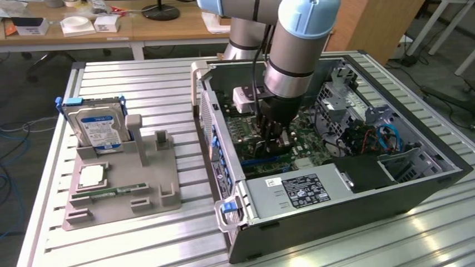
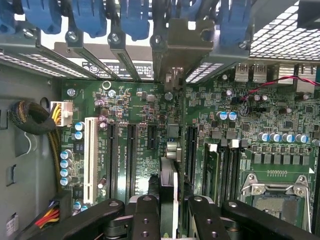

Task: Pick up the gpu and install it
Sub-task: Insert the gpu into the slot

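Black fingers [image 2: 150, 212] are clamped on the gpu [image 2: 169, 192], which stands on edge between them, seen end-on from the wrist as a thin upright card with a silver bracket at its far end. The gripper [image 1: 275, 143] holds the card down inside the open computer case [image 1: 415, 181], low over the green motherboard [image 2: 145, 107] and in line with the long dark expansion slots [image 2: 131, 155]; whether the card's edge is seated in a slot cannot be told. Just beside those slots stands a white slot [image 2: 91, 160], and further along the board lie the memory slots [image 2: 227, 170] and the bare metal processor socket [image 2: 272, 192]. Blue latches [image 2: 90, 15] run along the rear wall of the case above the board. In the exterior view the arm [image 1: 297, 50] comes straight down into the case, with a grey power supply [image 1: 297, 192] at the near end. On the exterior view's left, well apart from the case, a grey holder block [image 1: 122, 189] rests on the slatted metal tabletop [image 1: 148, 83]. It carries a hard drive [image 1: 98, 129] with a blue-white label standing upright, a processor chip [image 1: 91, 176] lying flat and a green memory stick [image 1: 104, 193] near its front.
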`<act>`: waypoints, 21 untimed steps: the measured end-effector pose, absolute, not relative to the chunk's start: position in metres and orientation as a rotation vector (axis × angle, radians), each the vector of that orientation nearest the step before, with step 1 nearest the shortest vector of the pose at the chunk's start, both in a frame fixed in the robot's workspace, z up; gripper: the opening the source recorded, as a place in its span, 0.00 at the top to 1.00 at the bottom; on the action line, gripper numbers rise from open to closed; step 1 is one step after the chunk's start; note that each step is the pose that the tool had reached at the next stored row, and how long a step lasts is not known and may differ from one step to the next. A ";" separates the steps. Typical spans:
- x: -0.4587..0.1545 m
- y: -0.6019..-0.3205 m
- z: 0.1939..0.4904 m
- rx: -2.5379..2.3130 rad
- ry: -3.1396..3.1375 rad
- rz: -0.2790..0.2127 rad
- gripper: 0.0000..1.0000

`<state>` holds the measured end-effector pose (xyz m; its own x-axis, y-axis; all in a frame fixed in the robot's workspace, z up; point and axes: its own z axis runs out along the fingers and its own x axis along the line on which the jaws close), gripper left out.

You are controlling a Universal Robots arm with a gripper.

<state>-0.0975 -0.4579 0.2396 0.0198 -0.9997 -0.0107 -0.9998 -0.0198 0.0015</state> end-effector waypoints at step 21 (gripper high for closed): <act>-0.098 -0.460 0.238 -2.237 2.196 0.014 0.73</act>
<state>-0.0976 -0.4597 0.2376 0.0186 -0.9998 -0.0111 -0.9998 -0.0186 0.0014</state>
